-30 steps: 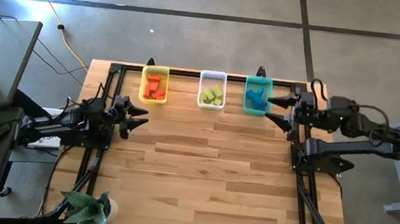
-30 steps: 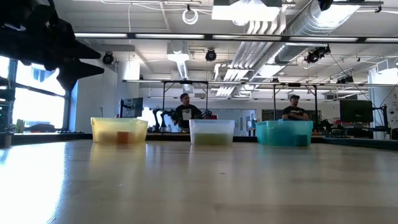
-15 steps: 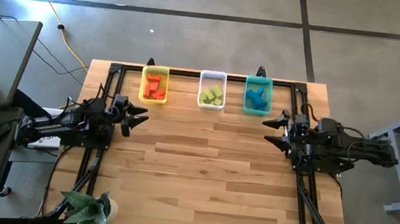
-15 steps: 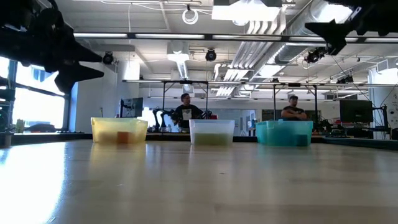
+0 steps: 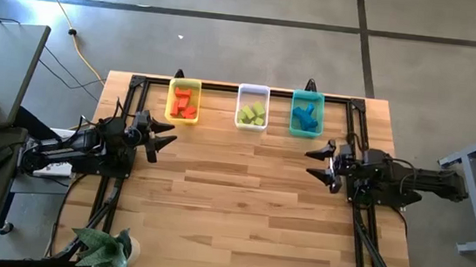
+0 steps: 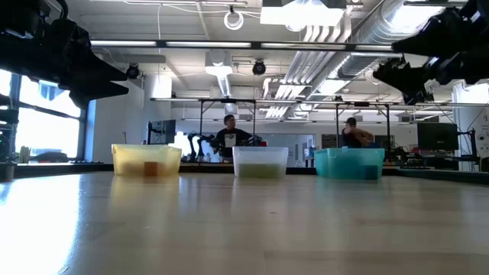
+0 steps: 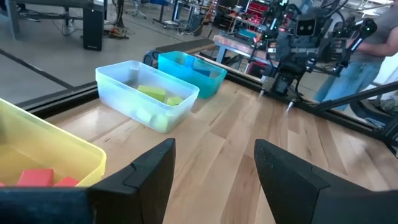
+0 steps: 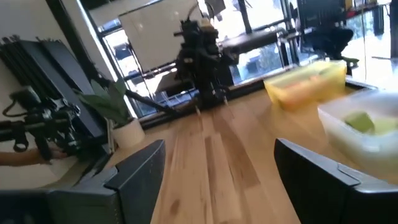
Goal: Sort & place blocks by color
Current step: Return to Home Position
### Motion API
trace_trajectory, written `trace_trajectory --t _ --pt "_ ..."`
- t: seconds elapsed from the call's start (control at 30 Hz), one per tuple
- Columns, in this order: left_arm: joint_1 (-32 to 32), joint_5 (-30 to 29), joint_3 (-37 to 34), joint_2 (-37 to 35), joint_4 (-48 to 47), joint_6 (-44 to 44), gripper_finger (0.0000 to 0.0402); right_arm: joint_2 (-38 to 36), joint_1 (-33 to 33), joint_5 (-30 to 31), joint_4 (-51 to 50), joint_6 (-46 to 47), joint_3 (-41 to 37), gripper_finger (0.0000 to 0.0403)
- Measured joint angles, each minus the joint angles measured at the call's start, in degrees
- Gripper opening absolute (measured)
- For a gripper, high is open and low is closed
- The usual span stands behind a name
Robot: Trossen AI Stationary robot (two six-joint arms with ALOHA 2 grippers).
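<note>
Left pincer (image 5: 166, 135) above left side of worktop (image 5: 248, 213), fingers spread wide, holding nothing. Right pincer (image 5: 316, 165) above right side, also wide, empty. Along far edge, three bins in row: red-orange blocks (image 5: 186, 103) in yellow bin (image 5: 171, 101), yellow-green blocks (image 5: 255, 114) in clear bin (image 5: 254, 89), blue blocks (image 5: 304, 116) in teal bin (image 5: 319, 117). Two people (image 6: 229, 136) in room beyond.

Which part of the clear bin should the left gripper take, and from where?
Its thin upright wall, from straight above: one finger inside, one outside. The clear bin is open-topped and its far end looks bare of green blocks, so the left gripper likely fits there.
</note>
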Motion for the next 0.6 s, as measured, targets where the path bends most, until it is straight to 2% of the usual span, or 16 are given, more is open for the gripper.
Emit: trace_trajectory --t 0.13,0.27,0.43,0.6 --pt "0.0 0.0 0.0 0.0 0.0 0.01 0.0209 0.07 0.0 2.6 -0.28 2.56 -1.12 0.0287" --pt "0.0 0.02 0.0 0.0 0.0 0.01 0.0209 0.14 0.0 6.37 -1.11 -0.19 -1.12 0.0287" --pt "0.0 0.02 0.0 0.0 0.01 0.01 0.0209 0.14 0.0 7.27 -2.72 -3.88 -1.12 0.0287" --pt "0.0 0.04 0.0 0.0 0.0 0.01 0.0209 0.14 0.0 7.25 -3.08 -3.85 -1.12 0.0287"
